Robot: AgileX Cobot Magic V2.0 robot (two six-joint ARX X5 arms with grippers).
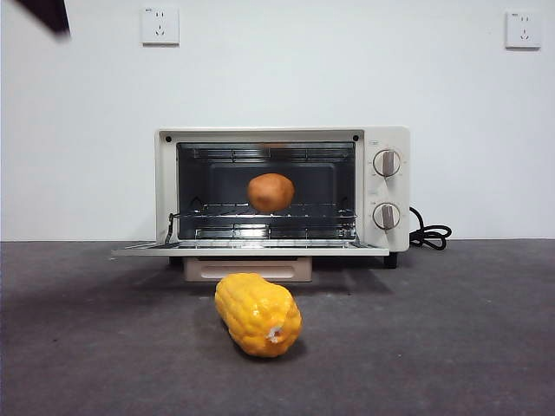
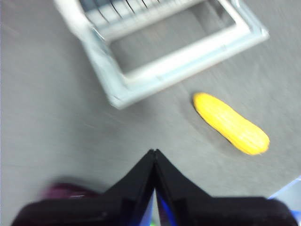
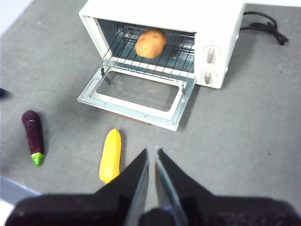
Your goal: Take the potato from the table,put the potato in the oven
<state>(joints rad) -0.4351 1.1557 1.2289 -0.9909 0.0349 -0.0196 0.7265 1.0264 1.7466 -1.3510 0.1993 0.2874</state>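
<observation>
The orange-brown potato point(image 1: 270, 192) rests on the wire rack inside the cream-white oven point(image 1: 386, 147), whose door point(image 1: 251, 250) lies folded down flat. From above, the potato point(image 3: 150, 43) sits mid-rack in the oven point(image 3: 188, 14). My right gripper point(image 3: 151, 151) hangs shut and empty high over the table point(image 3: 244, 136), well in front of the door. My left gripper point(image 2: 154, 152) is shut and empty above the table point(image 2: 51, 122), off the door's corner point(image 2: 117, 96). A black arm tip point(image 1: 48, 13) shows at the top left corner of the front view.
A glossy yellow corn-like piece point(image 1: 257, 314) lies on the table in front of the oven, also seen as the corn point(image 3: 110, 156) and the corn point(image 2: 230, 123). A purple eggplant point(image 3: 33, 136) lies further to one side. The black power cord point(image 1: 429, 234) trails beside the oven.
</observation>
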